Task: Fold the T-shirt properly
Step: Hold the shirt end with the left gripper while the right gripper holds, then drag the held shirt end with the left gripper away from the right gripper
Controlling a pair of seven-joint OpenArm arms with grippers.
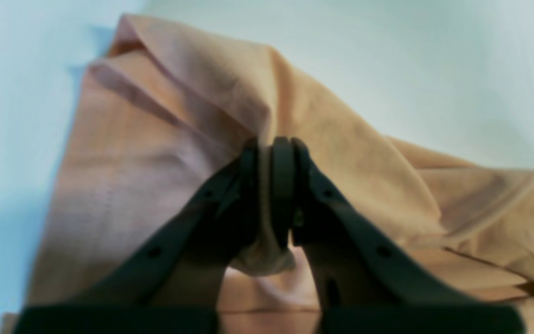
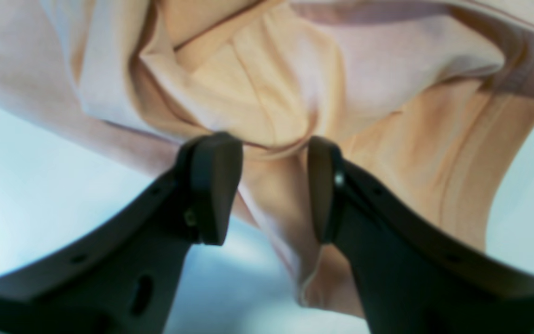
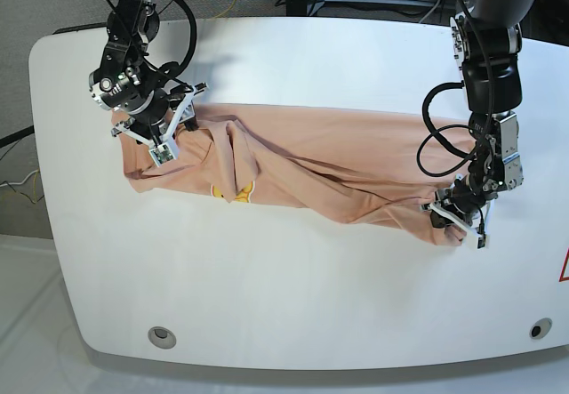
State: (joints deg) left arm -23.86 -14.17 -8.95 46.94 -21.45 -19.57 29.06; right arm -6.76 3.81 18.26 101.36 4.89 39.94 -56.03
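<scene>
Shirt (image 3: 356,143): spread in a long, rumpled strip across the counter (image 3: 293,301), between my two hands, with a bit of yellow print showing near its right-hand end as the base view has it on the left.
Weight and feel: light and limp, I judge; thin cotton that drapes and creases at a touch, with nothing in it to break.
Slip: low, I expect, once a proper fold of cloth is between the fingers; a shallow pinch could let one layer slide off another.
Where to take hold: I would go for the outer corners and the hem, all layers together. The loose ridges in the middle would only drag up more wrinkles.
Left hand (image 1: 269,144): narrow, pinching a gathered ridge of the shirt, with a small tuft poking out between the fingers.
Left arm: reaches in from the far side, its hand low at the shirt's near edge.
Right hand (image 2: 274,144): partly spread, fingers either side of a loose fold; whether they press on the cloth I cannot tell.
Right arm: comes down from the far side, its hand raised over the other end of the shirt, angled in toward the middle.
</scene>
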